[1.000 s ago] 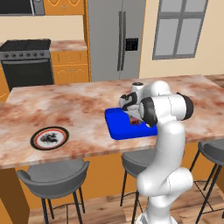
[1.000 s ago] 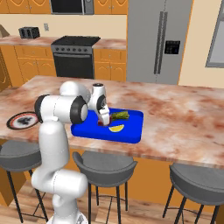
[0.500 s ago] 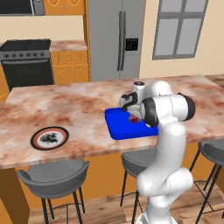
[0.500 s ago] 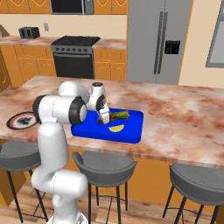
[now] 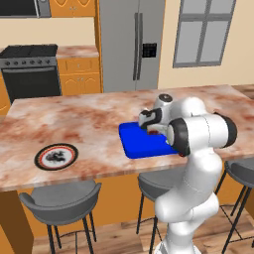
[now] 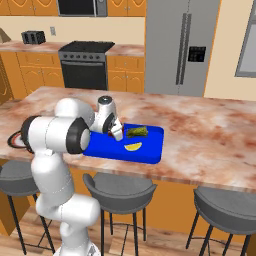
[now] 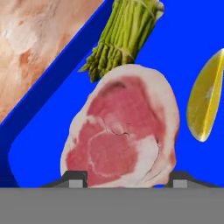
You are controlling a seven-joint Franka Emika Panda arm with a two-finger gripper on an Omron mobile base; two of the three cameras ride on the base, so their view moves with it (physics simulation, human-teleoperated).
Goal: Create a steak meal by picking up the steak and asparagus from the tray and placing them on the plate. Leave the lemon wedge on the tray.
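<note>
- Hand view: steak point(image 7: 124, 131) is seen held up above the blue tray point(image 7: 52, 144), framed on both sides by the dark fingers point(image 7: 75, 180), which are drawn in close against its edges; a grip on the steak is indicated.
- Asparagus point(image 7: 124, 37) is seen just beyond the steak, its tips nearly touching the meat; lemon wedge point(image 7: 205, 100) lies beside the steak, apart from it.
- Tray rim is seen running diagonally near the steak, with marble tabletop point(image 7: 39, 48) past it.
- Left base view: tray point(image 5: 136, 144) is set near the tabletop's point(image 5: 74, 119) front edge; plate point(image 5: 56, 156) sits well apart to the left, with open marble between them.
- Right base view: gripper point(image 6: 114, 134) is raised above the tray's point(image 6: 150, 150) left part, arm folded, elbow out over the stools point(image 6: 117, 192).
- Asparagus point(image 6: 137, 131) and lemon wedge point(image 6: 132, 147) are seen right of the gripper.
</note>
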